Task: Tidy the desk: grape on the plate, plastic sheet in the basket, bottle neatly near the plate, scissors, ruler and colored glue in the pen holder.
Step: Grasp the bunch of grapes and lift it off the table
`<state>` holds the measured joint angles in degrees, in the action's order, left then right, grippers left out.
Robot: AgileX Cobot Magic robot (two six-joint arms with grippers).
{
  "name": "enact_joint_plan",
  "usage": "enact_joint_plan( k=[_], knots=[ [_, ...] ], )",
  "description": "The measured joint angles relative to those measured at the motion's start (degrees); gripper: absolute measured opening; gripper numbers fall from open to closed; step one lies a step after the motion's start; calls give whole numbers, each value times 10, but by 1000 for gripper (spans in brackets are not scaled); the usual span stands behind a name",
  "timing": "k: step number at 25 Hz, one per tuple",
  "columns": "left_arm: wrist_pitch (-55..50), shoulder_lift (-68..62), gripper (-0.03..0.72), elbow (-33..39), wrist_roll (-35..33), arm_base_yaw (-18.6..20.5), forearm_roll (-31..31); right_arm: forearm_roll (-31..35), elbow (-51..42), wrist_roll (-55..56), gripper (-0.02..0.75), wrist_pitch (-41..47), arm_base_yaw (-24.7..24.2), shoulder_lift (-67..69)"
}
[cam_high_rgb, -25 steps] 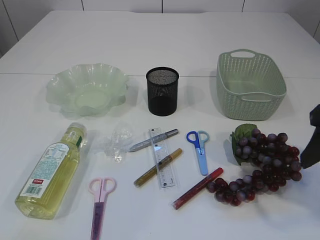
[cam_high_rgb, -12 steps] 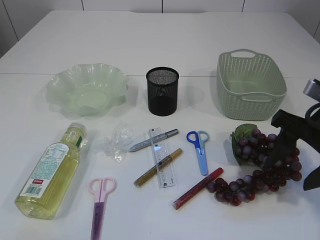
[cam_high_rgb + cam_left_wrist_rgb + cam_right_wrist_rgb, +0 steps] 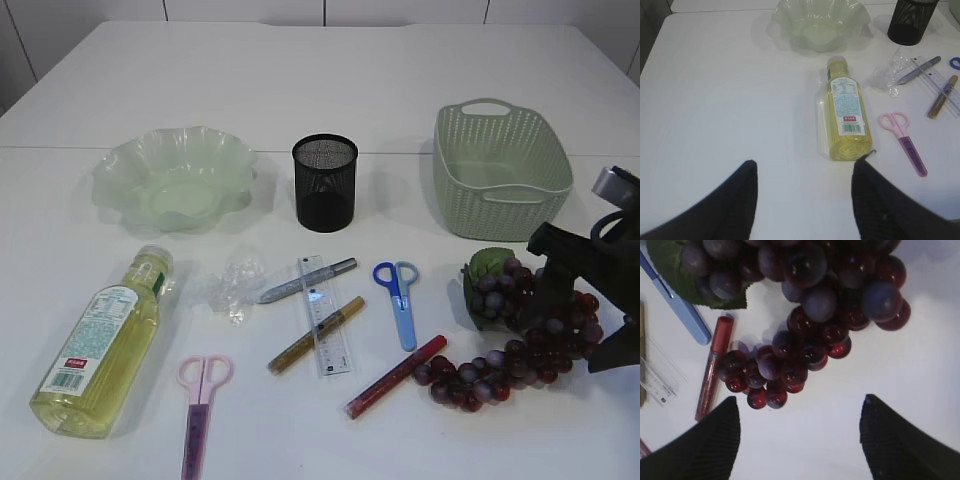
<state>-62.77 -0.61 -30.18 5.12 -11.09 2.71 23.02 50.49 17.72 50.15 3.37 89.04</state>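
1. the pink scissors lie nearest on the table, handles away from the camera, blades toward the front edge, long axis near to far.
2. the bottle of yellow liquid lies on its side at the front left, cap toward the plate, base toward the front edge.
3. the red glue pen lies diagonally, its upper end just beside the grape bunch, which sprawls at the right with its leaf at the far left end.
4. the right gripper hangs over the right part of the bunch, jaws spread wide; the right wrist view shows both fingers apart above bare table just short of the grapes, holding nothing.
5. the clear ruler lies near to far, the gold glue pen crossing under or over it (cannot tell which), the silver glue pen slanting at its far end.
6. the blue scissors lie with handles far, blades near.
7. the crumpled plastic sheet sits between the bottle's cap and the silver pen.
8. the left gripper hovers parted over bare table near the bottle's base, gripping nothing.
9. farther back stand the green ruffled plate, the black mesh pen holder and the green woven basket; the plate and basket hold nothing, the holder's inside cannot be made out.
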Motion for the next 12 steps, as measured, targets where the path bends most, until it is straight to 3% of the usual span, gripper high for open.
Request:
enact_joint_plan(
  k=[6,12],
  knots=[
    [0,0,435,0,0,0,0,14,1,19,576,-73,20,8],
    [0,0,435,0,0,0,0,-26,1,81,576,-74,36,27]
  ],
)
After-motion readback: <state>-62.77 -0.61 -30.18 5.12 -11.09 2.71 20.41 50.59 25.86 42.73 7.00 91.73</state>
